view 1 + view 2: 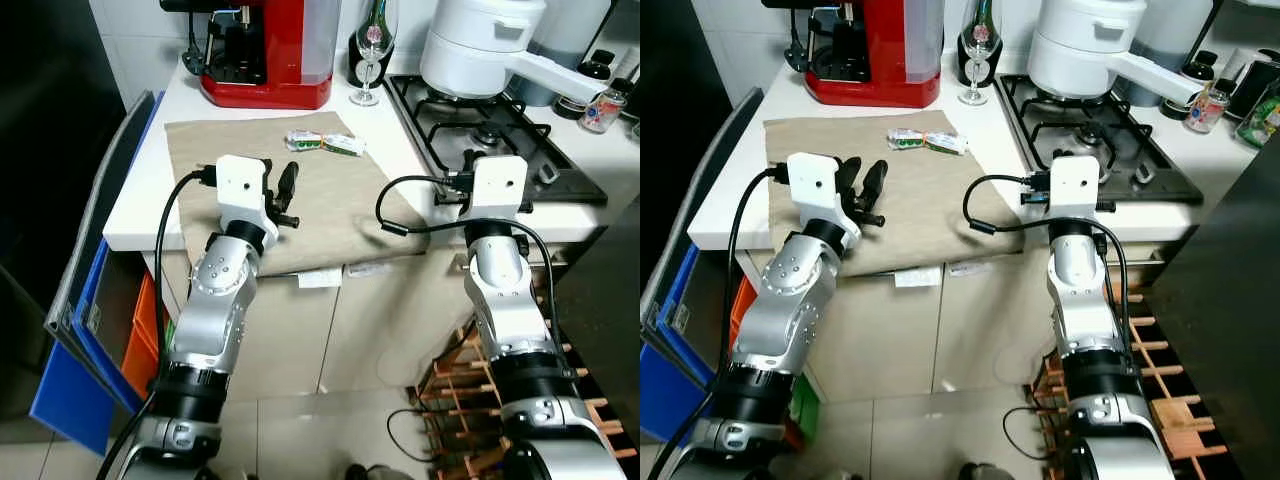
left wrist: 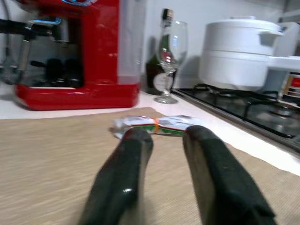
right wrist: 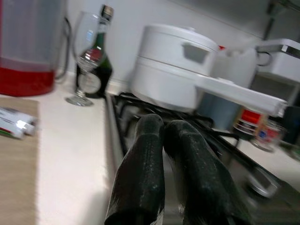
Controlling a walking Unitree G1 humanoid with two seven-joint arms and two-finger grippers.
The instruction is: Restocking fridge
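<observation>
My left claw (image 2: 161, 140): fingers slightly parted, holding nothing, low over the beige mat (image 1: 330, 200).
Food packet (image 2: 157, 125): on the mat, just beyond its fingertips.
My right claw (image 3: 164, 129): fingers pressed together, empty, above the stove edge (image 1: 490, 140).

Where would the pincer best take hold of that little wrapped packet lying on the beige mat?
Probably at its narrow waist, where the orange band pinches the packet. It lies flat on the mat with its length across the counter, so the left pincer, open and already aimed at it, must first tip down and turn, to set one finger on each long side.
</observation>
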